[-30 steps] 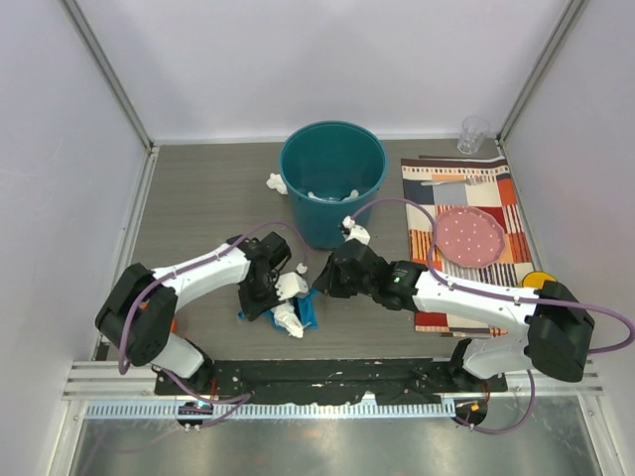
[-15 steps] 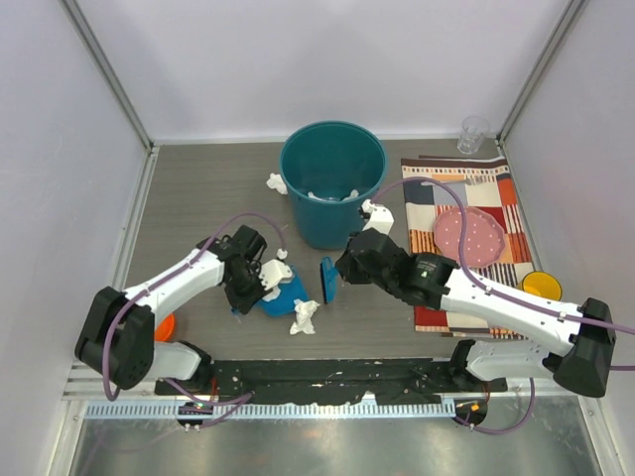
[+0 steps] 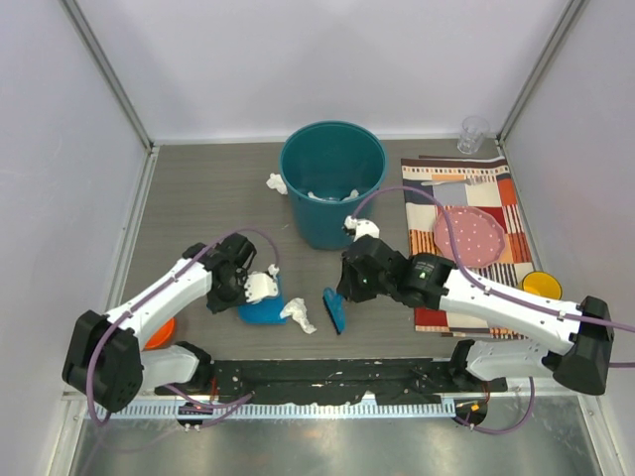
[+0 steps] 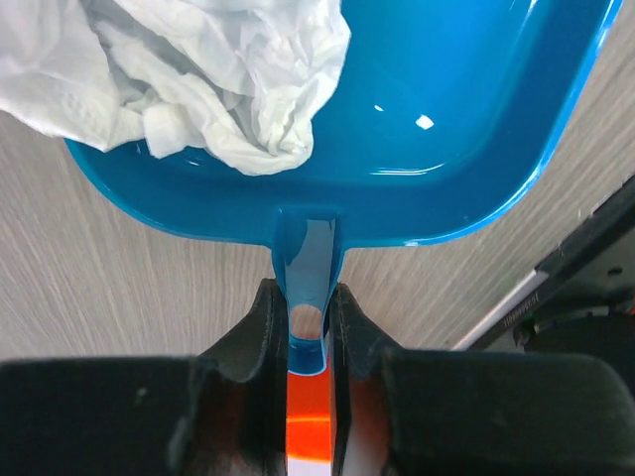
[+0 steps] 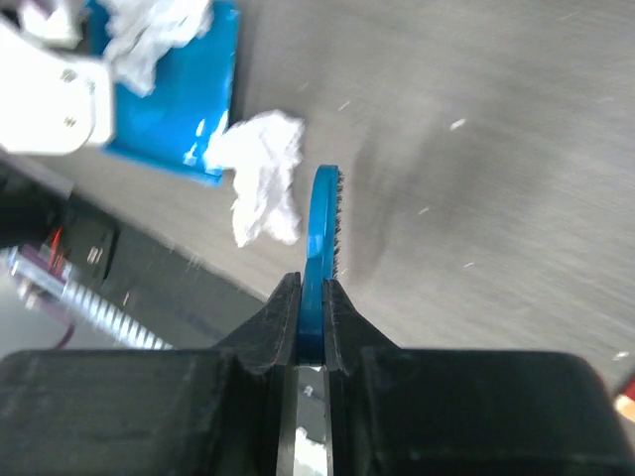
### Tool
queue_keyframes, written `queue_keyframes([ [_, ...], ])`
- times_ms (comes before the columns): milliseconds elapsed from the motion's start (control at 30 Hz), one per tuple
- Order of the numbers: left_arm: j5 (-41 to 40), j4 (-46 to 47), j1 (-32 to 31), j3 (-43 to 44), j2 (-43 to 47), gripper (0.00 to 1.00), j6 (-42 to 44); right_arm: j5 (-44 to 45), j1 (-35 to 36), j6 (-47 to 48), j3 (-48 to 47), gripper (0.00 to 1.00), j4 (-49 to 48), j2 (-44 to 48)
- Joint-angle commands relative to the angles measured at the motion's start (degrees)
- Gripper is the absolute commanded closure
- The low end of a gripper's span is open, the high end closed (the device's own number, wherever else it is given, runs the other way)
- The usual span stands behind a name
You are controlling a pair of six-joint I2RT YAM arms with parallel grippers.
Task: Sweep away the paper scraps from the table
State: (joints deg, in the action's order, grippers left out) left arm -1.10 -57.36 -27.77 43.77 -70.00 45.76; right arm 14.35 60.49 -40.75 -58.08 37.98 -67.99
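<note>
My left gripper (image 3: 235,288) is shut on the handle of a blue dustpan (image 3: 262,309), which also shows in the left wrist view (image 4: 427,129). Crumpled white paper scraps (image 4: 198,79) lie in the pan. My right gripper (image 3: 344,291) is shut on a small blue brush (image 3: 333,309), seen edge-on in the right wrist view (image 5: 322,228). One paper scrap (image 3: 299,314) lies on the grey wood-grain table (image 3: 208,208) between pan and brush, just left of the brush (image 5: 260,174). Another scrap (image 3: 275,182) lies left of the teal bin (image 3: 332,183).
A striped placemat (image 3: 501,203) at the right holds a pink plate (image 3: 470,236) and a fork. A clear glass (image 3: 473,133) stands at the back right. A yellow disc (image 3: 537,283) and an orange one (image 3: 159,332) lie near the arm bases. The black front rail (image 3: 327,377) is close.
My left gripper has drawn the dustpan left and nearer the front. My right gripper has swung the brush down toward the front, beside the loose scrap.
</note>
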Motion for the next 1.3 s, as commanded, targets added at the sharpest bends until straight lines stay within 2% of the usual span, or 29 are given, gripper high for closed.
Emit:
queue_keyframes([
  [0,-1.97,-6.79,1.05,-1.58,2.14,1.00,6.71,-21.26,2.08,5.24,0.33,0.99,-3.25,1.89],
  [67,-1.97,-6.45,1.23,-2.37,2.50,1.00,7.06,-27.93,3.40,7.09,1.65,0.99,-6.15,2.77],
  [267,0.93,-6.45,1.23,-0.88,0.65,1.00,6.37,-36.84,3.85,8.67,5.34,0.99,-12.22,1.11],
  [433,3.91,-7.06,1.14,0.18,0.47,1.00,7.85,-22.71,2.18,10.17,3.33,0.99,-5.81,-3.12],
  [600,3.92,-7.15,1.14,0.79,-0.75,1.00,8.21,-20.94,-2.56,8.50,2.80,0.99,-5.99,-1.89],
  [800,1.99,-6.71,1.05,0.97,-2.33,1.00,9.35,-21.73,-3.18,7.09,0.96,0.99,-2.20,-5.05],
  [933,-1.26,-6.97,1.14,2.37,-4.27,1.00,11.19,-25.34,-3.18,6.12,1.57,0.99,-8.87,-8.65],
  [1067,-3.47,-6.97,1.14,3.08,-6.90,1.00,12.25,-19.99,-3.18,5.77,-1.14,0.99,-12.48,-12.60],
  [1267,-1.89,-2.94,1.14,3.69,-10.24,1.00,10.59,-14.62,-3.27,7.35,-6.85,0.99,-14.51,-17.53],
])
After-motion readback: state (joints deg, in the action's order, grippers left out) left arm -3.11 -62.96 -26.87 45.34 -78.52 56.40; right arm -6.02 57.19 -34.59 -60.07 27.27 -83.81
